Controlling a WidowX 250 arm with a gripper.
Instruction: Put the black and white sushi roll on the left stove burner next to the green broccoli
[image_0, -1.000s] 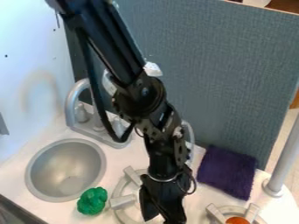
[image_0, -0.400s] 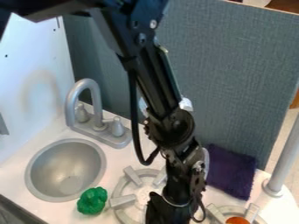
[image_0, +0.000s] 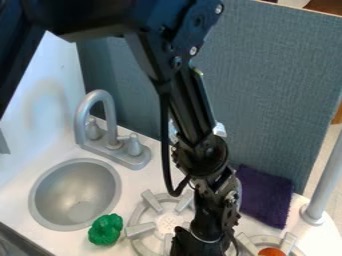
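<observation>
At the lower edge of the view, beside the near burner (image_0: 140, 231), the black gripper (image_0: 195, 246) is found; whether it is spread, closed or loaded cannot be told. No completed handling can be certified. The green item (image_0: 105, 230) is noted on the counter by the sink (image_0: 41, 212), left of the gripper and well apart; the orange item (image_0: 272, 251) is seen to its right.
</observation>
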